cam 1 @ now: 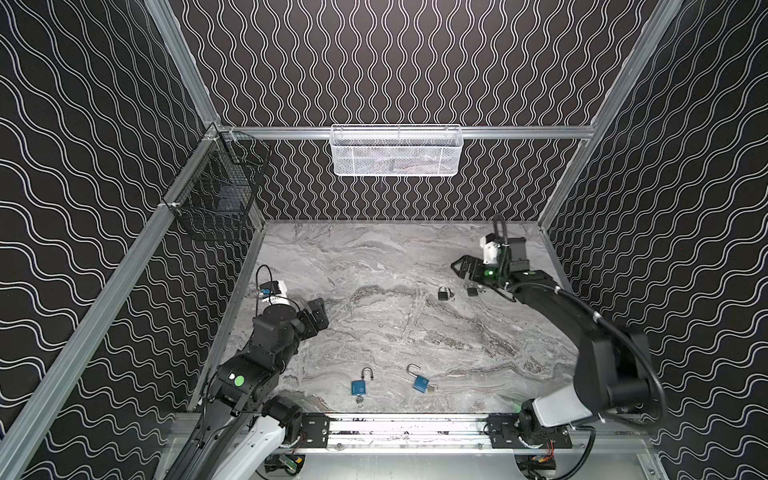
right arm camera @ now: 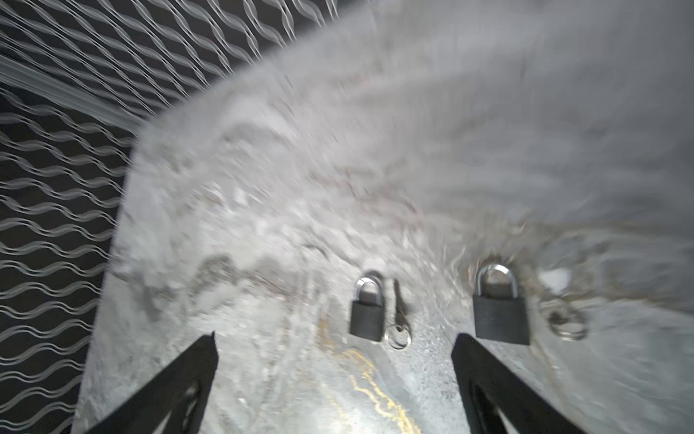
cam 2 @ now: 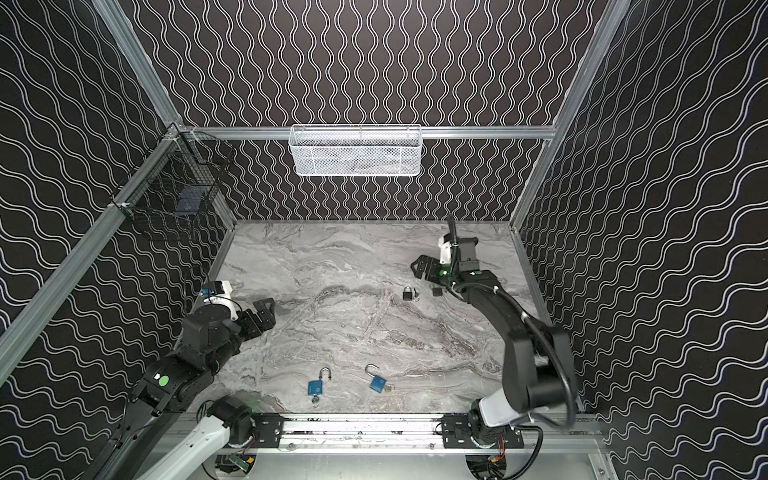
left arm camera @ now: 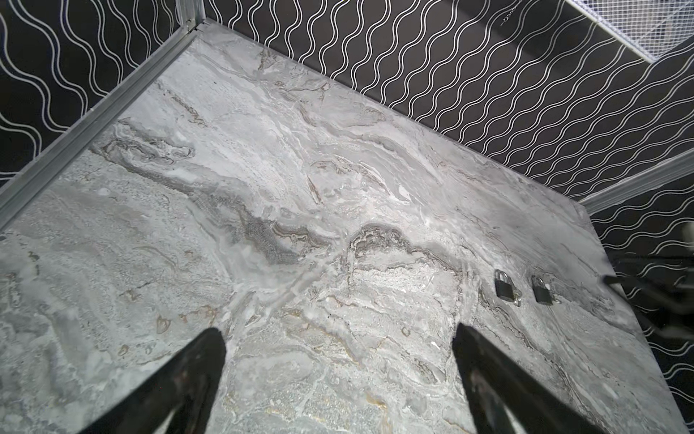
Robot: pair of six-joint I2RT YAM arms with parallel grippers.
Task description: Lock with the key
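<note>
Two black padlocks with shut shackles lie at the back right of the marble table (cam 1: 374, 257): one (cam 1: 444, 294) (right arm camera: 366, 317) with a small key (right arm camera: 400, 304) on a ring beside it, the other (cam 1: 472, 290) (right arm camera: 501, 319) with loose key rings (right arm camera: 567, 323) next to it. Near the front edge lie two blue padlocks (cam 1: 358, 387) (cam 1: 420, 383), shackles open, a key at each base. My right gripper (cam 1: 461, 268) (right arm camera: 334, 342) hovers open just behind the black padlocks, holding nothing. My left gripper (cam 1: 318, 309) (left arm camera: 338, 338) stands open and empty at the left.
A white mesh basket (cam 1: 397, 151) hangs on the back rail and a black wire basket (cam 1: 216, 191) on the left rail. Patterned walls close the table on three sides. The arms' base rail (cam 1: 407, 432) runs along the front.
</note>
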